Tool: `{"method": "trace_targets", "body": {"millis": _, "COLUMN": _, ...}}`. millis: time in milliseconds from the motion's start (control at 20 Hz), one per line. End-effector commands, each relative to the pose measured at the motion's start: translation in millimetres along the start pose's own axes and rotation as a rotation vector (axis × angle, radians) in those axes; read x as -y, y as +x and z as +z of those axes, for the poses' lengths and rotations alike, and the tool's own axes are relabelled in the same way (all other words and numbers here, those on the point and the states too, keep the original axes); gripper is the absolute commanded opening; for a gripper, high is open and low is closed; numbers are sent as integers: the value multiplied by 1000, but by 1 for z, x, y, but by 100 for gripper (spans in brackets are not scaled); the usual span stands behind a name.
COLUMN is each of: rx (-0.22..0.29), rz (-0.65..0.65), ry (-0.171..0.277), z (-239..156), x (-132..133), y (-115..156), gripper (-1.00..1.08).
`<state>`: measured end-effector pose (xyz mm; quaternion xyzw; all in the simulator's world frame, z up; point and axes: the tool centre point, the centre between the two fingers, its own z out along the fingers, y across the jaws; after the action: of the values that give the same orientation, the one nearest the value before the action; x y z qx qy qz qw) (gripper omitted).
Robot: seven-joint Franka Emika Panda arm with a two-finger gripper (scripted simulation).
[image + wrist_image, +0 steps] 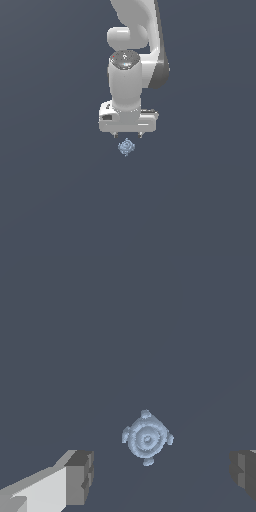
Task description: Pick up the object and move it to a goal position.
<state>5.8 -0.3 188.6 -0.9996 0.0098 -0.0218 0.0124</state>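
The object (126, 147) is a tiny pale blue-grey bumpy lump with a swirled face, lying on the dark grey floor just in front of the white gripper (127, 135) in the exterior view. The gripper's two short fingertips point down, set wide apart, with nothing between them. In the wrist view the object (147, 438) shows between and slightly beyond the two dark finger pads (80, 476), nearer the one with the white finger behind it. The gripper (162, 473) is open and does not touch the object.
The white arm (131, 75) rises above the gripper toward the top of the exterior view. All around is plain dark grey floor (60, 190). No goal marker shows.
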Motion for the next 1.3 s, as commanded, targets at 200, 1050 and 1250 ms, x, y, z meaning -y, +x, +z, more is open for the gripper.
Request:
{"method": "trace_targets", "body": {"millis": 200, "rx": -5, "rz": -2, "ry": 5, "z": -2, "x": 0, "y": 1, "gripper": 100}}
{"method": "trace_targets", "body": {"millis": 1050, "rx": 12, "rz": 252, "ry": -1, "z": 32, "x": -2, "y": -10, "gripper": 100}}
{"method": "trace_targets", "body": {"millis": 1250, "rx": 18, "rz": 361, "ry": -6, "z": 46, "x": -3, "y": -15, "gripper": 100}}
